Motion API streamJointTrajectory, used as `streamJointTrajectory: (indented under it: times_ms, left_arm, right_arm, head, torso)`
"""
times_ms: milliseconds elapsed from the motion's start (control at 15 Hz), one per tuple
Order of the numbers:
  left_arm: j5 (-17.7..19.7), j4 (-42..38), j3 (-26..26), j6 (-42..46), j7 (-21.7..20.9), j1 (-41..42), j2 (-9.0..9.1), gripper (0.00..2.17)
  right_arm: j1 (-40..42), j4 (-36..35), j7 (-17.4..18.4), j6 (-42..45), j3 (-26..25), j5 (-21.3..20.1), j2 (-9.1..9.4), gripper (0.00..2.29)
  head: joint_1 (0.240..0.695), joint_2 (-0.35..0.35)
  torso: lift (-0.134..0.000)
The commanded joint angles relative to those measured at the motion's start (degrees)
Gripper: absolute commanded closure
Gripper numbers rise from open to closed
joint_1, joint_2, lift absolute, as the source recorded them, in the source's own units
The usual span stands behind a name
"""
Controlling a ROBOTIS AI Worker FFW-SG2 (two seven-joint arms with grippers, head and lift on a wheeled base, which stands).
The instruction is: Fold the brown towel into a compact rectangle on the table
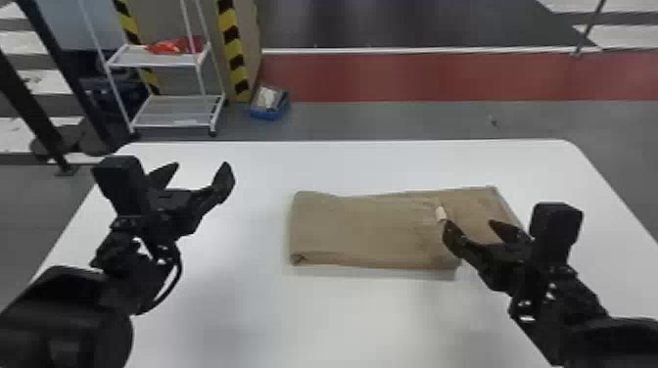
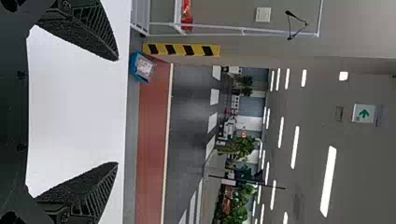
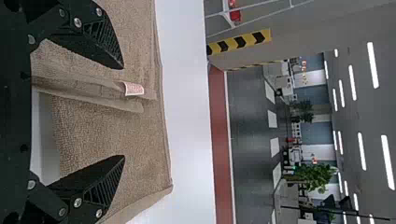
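While the left gripper [image 1: 201, 165] and right gripper [image 1: 468, 223] hung with fingers apart, the brown towel [image 1: 362, 230] lay right of centre on the table [image 1: 274, 318], partly folded, its right end apparently needing to be turned inward.

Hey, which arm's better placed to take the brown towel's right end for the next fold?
Right, I'd say: the right gripper hangs open over the brown towel's right part, near the pale tag, while the left gripper is open over the table, away from the towel's left end.
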State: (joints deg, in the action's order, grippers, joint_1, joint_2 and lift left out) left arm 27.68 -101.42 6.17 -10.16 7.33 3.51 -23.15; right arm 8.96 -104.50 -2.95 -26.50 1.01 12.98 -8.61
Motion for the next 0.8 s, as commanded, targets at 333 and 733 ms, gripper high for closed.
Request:
streamJointTrajectory:
  times_ms: [333, 733]
  left_arm:
    - [-1.0, 0.3, 1.8, 0.0, -1.1, 0.2, -0.06, 0.09]
    - [-1.0, 0.7, 1.7, 0.0, -1.3, 0.0, 0.03, 0.09]
  right_arm:
    - [-5.5, 5.5, 0.6, -4.6, 3.2, -2.5, 0.53, 0.41]
    - [-6.3, 6.1, 0.5, -6.5, 3.7, -3.1, 0.53, 0.50]
  head:
    - [0.695, 0.058]
    - [0.695, 0.055]
  torso:
    - [-0.123]
    - [-0.123]
